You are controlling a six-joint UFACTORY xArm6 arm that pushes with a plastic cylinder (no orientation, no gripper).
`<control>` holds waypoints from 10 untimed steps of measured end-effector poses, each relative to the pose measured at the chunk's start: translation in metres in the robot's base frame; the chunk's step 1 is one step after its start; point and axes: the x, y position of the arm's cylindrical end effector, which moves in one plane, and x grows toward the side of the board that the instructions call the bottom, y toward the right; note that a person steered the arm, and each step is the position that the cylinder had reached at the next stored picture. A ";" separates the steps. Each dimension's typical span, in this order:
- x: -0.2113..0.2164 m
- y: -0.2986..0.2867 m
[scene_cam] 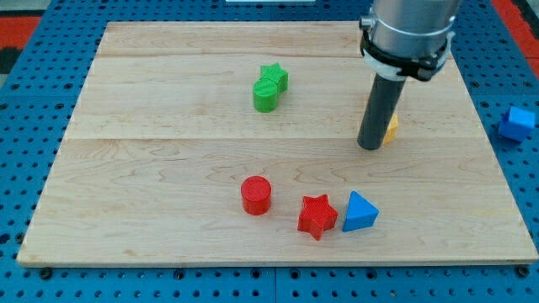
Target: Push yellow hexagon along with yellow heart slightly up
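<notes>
My tip (369, 146) rests on the wooden board (168, 168) at the view's right. A yellow block (391, 128) shows just right of the rod, touching or almost touching it, and is mostly hidden behind it. Its shape cannot be made out. A sliver of orange-yellow (366, 99) peeks out at the rod's left edge, higher up. I cannot tell the yellow hexagon from the yellow heart here.
A green star (272, 77) and a green cylinder (264, 98) sit together at the top middle. A red cylinder (256, 195), a red star (317, 215) and a blue triangle (360, 211) lie near the bottom. A blue block (516, 123) lies off the board at the right.
</notes>
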 end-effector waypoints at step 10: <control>-0.022 0.067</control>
